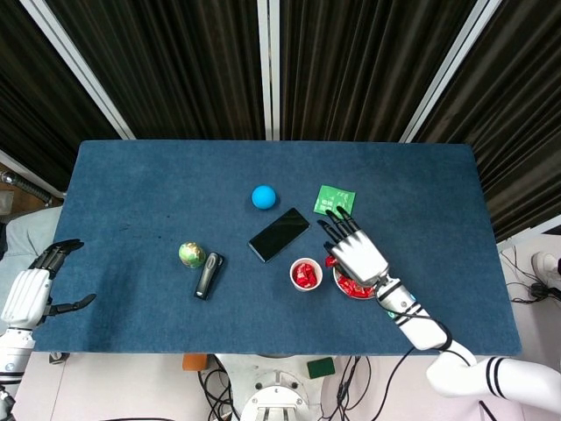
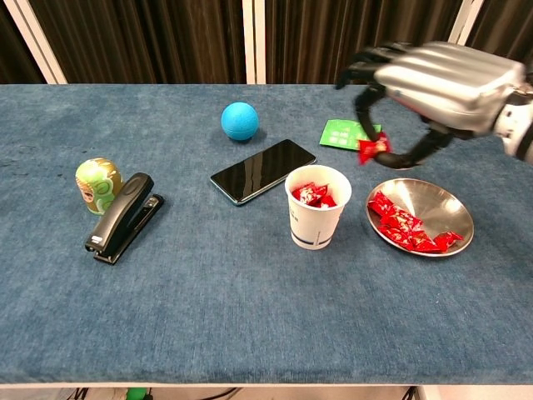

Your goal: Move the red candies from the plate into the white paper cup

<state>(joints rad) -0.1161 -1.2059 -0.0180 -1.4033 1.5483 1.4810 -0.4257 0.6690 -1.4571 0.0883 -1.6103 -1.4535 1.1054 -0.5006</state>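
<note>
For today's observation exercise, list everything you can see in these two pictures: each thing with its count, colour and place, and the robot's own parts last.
table: one, blue cloth, in the middle of both views
paper cup: one, white, centre, red candies inside
plate: one, silver, right of the cup
red candies: several, on the plate's near side
held candy: one, red, in the air above and between cup and plate
phone: one, black, behind the cup
ball: one, blue, far centre
packet: one, green, far right of the ball
stapler: one, black, left
egg-shaped toy: one, green and gold, touching the stapler
right robot hand: silver, raised, pinches the held candy
left robot hand: white, off the table's left edge, holds nothing
</note>
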